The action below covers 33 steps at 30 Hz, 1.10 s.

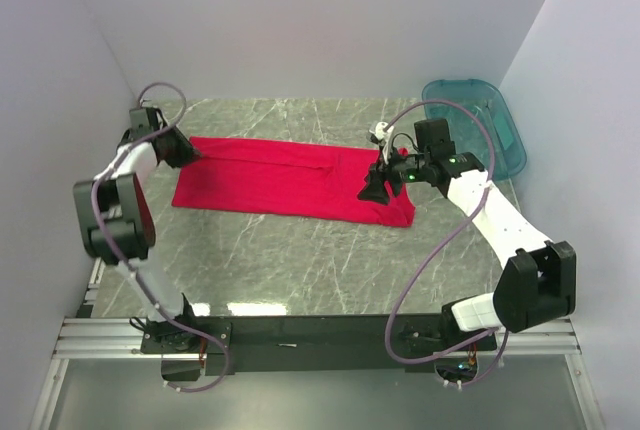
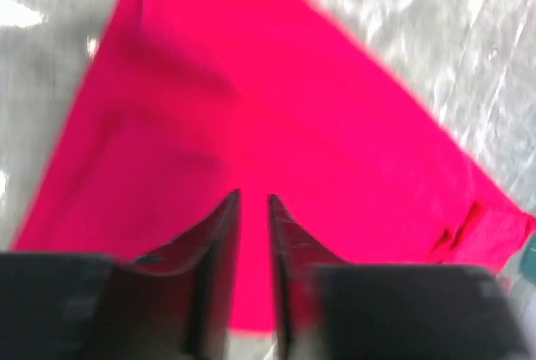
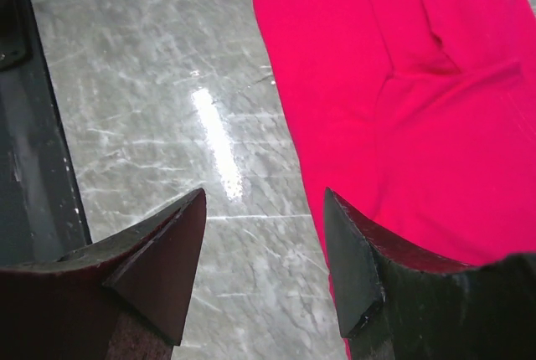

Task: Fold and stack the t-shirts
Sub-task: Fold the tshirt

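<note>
Red t-shirt (image 1: 290, 178) lies flat across the centre of the marble table (image 1: 300, 270), long side running left to right. It looks already narrowed into a band, and it is the only shirt in view. Teal bin (image 1: 478, 125) sits at the upper right of the top view, apart from the shirt. Left gripper (image 2: 254, 203) is at the shirt's left end, upper left of the top view. Its jaws are narrow, just a slit with red showing through; the wrist view is blurred, so I cannot tell if cloth is pinched. Right gripper (image 3: 264, 197) is at the shirt's right end, right of centre in the top view. Its jaws are wide and hold nothing, with one finger over bare marble and the other over the shirt, so it straddles the edge. Judged step: taking both ends for the next fold. To do it well, the right gripper should come straight down until its tips meet the table, then close on the edge and catch every layer, not just the top one. The left grip should be firm before any lift. Raise both ends together and level, keep the cloth taut, and lay edge on edge without dragging the band askew. Likely risk: a one-layer pinch lets the fold fall open.
</note>
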Each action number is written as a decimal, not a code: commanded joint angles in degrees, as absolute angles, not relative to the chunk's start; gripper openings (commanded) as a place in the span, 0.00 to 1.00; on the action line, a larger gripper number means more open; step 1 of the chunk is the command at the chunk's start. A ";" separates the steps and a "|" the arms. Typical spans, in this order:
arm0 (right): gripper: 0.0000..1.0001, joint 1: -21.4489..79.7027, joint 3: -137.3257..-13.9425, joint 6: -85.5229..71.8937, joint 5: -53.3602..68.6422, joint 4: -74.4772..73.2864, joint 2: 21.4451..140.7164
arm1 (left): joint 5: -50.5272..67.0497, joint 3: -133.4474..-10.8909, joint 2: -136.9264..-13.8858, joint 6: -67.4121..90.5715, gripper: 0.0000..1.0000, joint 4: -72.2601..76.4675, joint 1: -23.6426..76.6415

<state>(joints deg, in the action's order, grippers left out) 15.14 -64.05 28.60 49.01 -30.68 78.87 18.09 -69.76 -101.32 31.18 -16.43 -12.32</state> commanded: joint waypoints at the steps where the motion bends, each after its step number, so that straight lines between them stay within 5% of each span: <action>1: 0.65 15.29 -63.63 27.25 52.56 -28.56 78.75 | 19.15 -81.69 -109.66 32.51 0.21 -16.68 -12.66; 6: 0.64 15.38 -63.02 27.60 52.47 -28.30 78.66 | 17.32 -88.24 -118.47 33.58 0.01 -19.77 -12.66; 17: 0.64 15.29 -63.63 28.30 52.91 -29.53 79.80 | 12.83 -91.14 -123.93 30.23 0.01 -23.82 -14.85; 24: 0.64 15.20 -63.72 28.56 52.56 -29.88 80.42 | 21.44 -84.73 -117.52 32.07 0.01 -16.18 -15.82; 33: 0.64 15.12 -63.81 29.18 52.21 -30.32 81.12 | 25.05 -91.84 -120.93 35.51 0.01 -17.66 -15.82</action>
